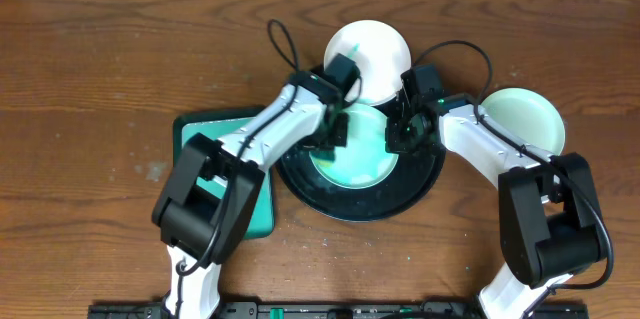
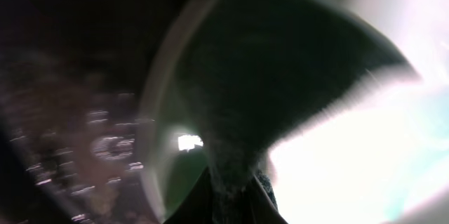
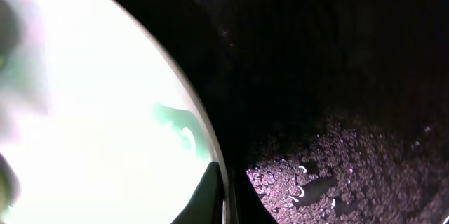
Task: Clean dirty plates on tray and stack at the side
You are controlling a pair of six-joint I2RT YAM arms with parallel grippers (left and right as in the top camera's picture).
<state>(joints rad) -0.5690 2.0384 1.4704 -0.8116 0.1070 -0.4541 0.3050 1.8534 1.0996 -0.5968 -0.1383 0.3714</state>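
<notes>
A pale mint plate with teal smears lies in the black tray. My left gripper is over the plate's left part, shut on a dark sponge that rests on the plate; the fingers show in the left wrist view. My right gripper is shut on the plate's right rim, one finger on each side, as the right wrist view shows, with the plate and the tray. A white plate lies behind the tray. Another mint plate lies to the right.
A teal rectangular sponge tray lies left of the black tray, partly under my left arm. The tray floor is wet and speckled. Cables loop over the white plate. Brown wooden table all round.
</notes>
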